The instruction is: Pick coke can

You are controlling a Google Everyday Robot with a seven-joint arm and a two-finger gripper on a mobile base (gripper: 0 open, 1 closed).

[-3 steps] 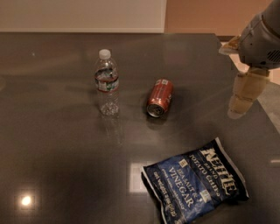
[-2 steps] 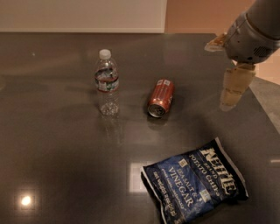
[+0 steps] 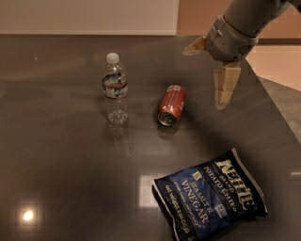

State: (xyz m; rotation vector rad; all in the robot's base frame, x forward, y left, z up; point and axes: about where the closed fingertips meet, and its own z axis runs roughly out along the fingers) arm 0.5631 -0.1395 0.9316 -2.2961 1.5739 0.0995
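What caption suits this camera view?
Robot gripper hangs over the table, apart from a coke can lying on its side; water bottle and chip bag nearby.

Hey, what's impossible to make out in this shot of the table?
All in the camera view:
1. The arm above the tool, which hangs open over the table at its far right: cut off by the top edge.
2. White markings on the coke can: too blurred to read.
3. Label on the water bottle: too small to read.

Your gripper (image 3: 218, 75) hovers right of the coke can (image 3: 171, 104) with bare table (image 3: 200, 110) between. The water bottle (image 3: 115, 89) stands near its left, the chip bag (image 3: 209, 200) well in front
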